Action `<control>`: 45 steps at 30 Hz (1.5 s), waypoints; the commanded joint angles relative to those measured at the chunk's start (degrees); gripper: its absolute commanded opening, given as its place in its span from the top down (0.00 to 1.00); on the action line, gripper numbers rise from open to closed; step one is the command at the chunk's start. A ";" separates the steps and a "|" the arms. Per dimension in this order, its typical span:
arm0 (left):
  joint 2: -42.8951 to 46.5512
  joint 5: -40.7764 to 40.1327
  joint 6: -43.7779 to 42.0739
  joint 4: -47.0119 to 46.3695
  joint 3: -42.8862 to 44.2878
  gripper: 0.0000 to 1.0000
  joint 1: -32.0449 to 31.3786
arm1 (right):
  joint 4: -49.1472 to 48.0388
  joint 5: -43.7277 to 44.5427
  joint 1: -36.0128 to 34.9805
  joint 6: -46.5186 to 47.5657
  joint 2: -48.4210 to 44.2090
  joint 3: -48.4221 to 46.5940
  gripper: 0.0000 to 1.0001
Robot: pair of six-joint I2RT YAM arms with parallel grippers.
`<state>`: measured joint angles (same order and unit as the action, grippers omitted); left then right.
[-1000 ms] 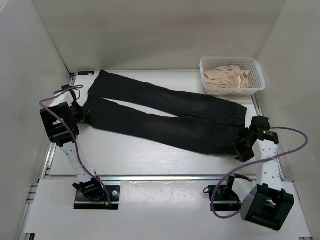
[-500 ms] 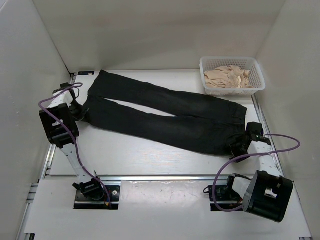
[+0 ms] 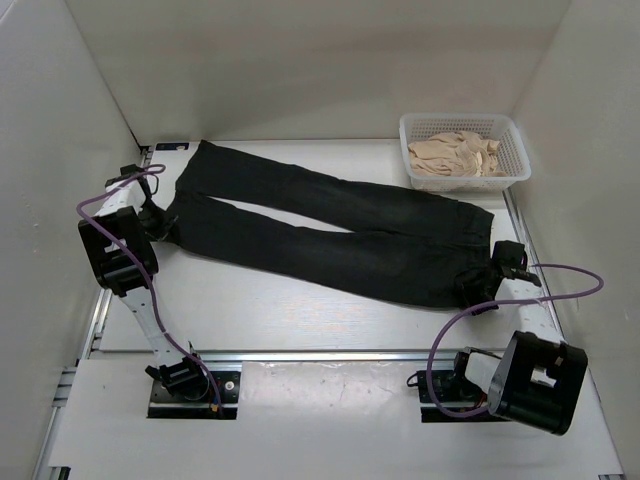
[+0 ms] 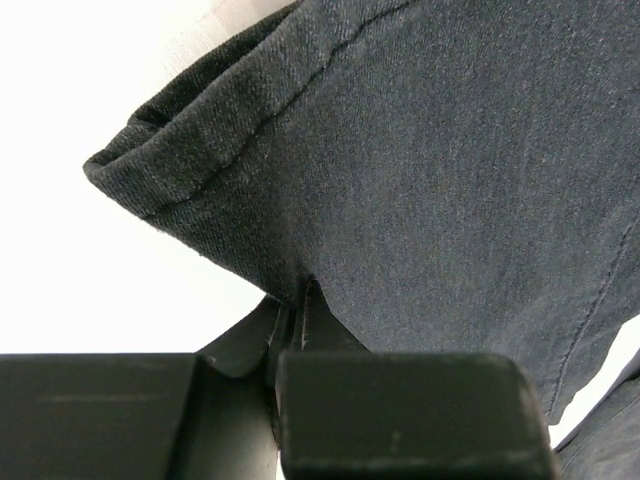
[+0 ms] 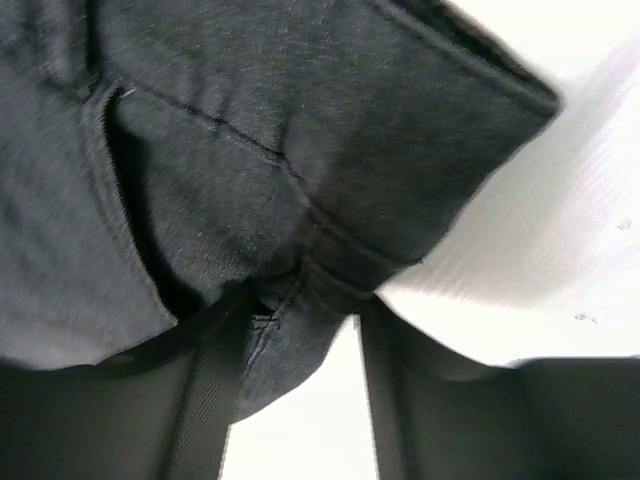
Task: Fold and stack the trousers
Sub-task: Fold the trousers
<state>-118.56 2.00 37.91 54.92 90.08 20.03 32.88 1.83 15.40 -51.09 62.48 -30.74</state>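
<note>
Trousers (image 3: 330,235) are pinched at the near leg's hem by the left gripper (image 4: 300,300), its jaws together on the fabric just inside the stitched cuff. The right gripper (image 5: 298,335) has its fingers (image 5: 205,400) apart, straddling the near corner of the waistband. Cloth lies between them, and a sliver of white table (image 3: 300,320) shows beside one finger, so it does not look clamped.

Outward from the grippers, the garment lies flat and spread across the table. Its two hems are at about nine to ten o'clock, and the legs run slightly parted to the waist at about four o'clock.

The fabric looks like soft, matte black twill. It is probably limp and of moderate weight, likely to sag and drag between two held points, but not slippery or fragile. The doubled cuff and the thick waistband seem the surest places to grip, since a single layer mid-leg would bunch.

A white plastic basket (image 3: 515,172) sits at about one to two o'clock, just beyond the waist. It holds crumpled beige garments (image 3: 455,155) heaped loosely below its rim.
</note>
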 commanded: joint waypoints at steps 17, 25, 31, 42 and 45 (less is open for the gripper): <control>12.38 -0.07 1.63 4.76 12.31 0.90 -0.17 | 17.98 13.55 0.25 7.32 -1.56 -26.82 1.00; 24.42 -0.59 1.64 3.36 -2.59 0.90 5.44 | 29.16 14.69 0.25 9.51 -9.38 -25.51 1.00; 35.15 -2.43 -0.63 1.07 -12.12 0.90 5.98 | 35.06 16.19 0.25 8.90 -13.08 -27.61 1.00; 12.53 -11.56 -4.60 5.64 22.88 0.90 -4.28 | 25.66 18.91 0.25 9.69 -1.41 -29.55 1.00; 3.46 -12.11 -3.11 9.94 38.25 0.90 -6.31 | 22.85 18.92 0.25 10.40 4.57 -33.23 1.00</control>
<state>-109.03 -0.27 35.03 66.61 117.47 13.23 61.69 11.77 14.81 -43.20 64.01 -59.90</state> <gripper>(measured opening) 0.128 0.015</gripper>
